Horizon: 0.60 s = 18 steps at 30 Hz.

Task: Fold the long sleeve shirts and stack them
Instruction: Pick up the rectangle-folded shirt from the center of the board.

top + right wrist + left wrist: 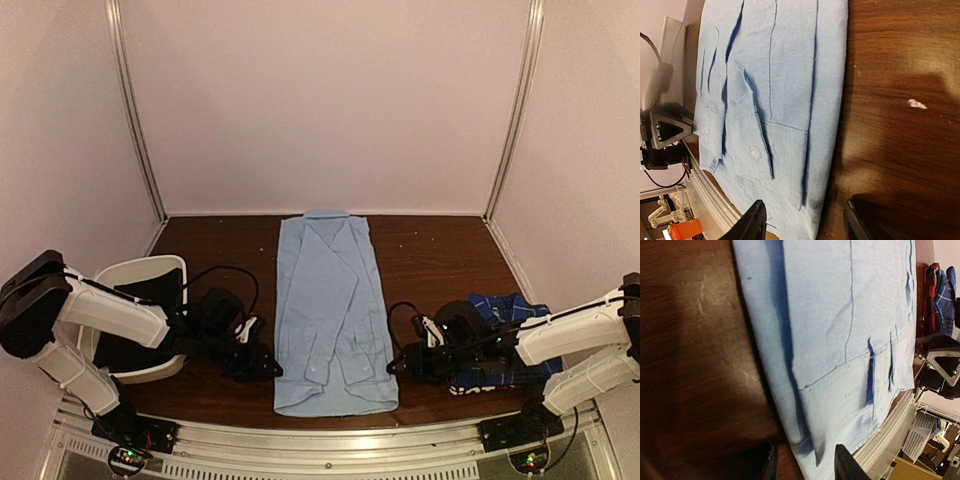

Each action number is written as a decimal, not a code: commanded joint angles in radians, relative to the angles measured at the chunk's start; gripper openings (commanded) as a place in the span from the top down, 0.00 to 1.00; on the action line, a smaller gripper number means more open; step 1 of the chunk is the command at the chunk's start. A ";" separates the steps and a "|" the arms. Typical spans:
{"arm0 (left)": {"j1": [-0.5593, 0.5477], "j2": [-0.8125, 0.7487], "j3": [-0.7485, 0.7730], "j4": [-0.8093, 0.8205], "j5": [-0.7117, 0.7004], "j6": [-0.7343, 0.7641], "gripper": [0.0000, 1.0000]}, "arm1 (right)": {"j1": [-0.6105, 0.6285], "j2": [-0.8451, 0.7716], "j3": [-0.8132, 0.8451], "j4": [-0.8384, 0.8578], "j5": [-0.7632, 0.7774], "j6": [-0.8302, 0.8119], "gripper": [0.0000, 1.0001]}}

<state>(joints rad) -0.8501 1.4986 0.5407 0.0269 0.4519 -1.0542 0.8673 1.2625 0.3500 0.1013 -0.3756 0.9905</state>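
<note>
A plain light blue long sleeve shirt [332,315] lies flat mid-table as a long strip, collar at the far end and both sleeves folded in over its front. My left gripper [262,365] sits low at the shirt's near left edge. In the left wrist view it [805,456] is open, its jaws straddling that folded edge [790,405] without pinching it. My right gripper [398,365] mirrors it at the near right edge, and it [804,214] is open around that edge [822,165]. A folded blue plaid shirt [500,335] lies at the right under the right arm, with red cloth [928,290] beside it.
A white bin with black lining [150,272] stands at the left, behind the left arm. The metal rail of the table's near edge [330,440] runs just below the shirt's hem. Bare brown tabletop [430,255] flanks the shirt on both sides.
</note>
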 commanded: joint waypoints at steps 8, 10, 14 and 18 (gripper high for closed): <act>-0.013 0.082 0.051 -0.051 0.055 -0.003 0.75 | -0.004 0.090 0.013 0.050 -0.072 -0.014 0.54; -0.013 0.083 0.049 -0.053 0.070 -0.009 0.79 | -0.004 0.090 0.009 0.056 -0.075 -0.009 0.56; -0.015 0.086 0.048 -0.053 0.094 -0.019 0.86 | -0.004 0.093 -0.003 0.084 -0.085 0.002 0.61; -0.017 0.087 0.053 -0.053 0.117 -0.021 0.89 | 0.003 0.112 -0.003 0.109 -0.097 0.003 0.67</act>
<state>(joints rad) -0.8577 1.5715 0.5835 -0.0109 0.5297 -1.0695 0.8661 1.3533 0.3599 0.1886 -0.4545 0.9951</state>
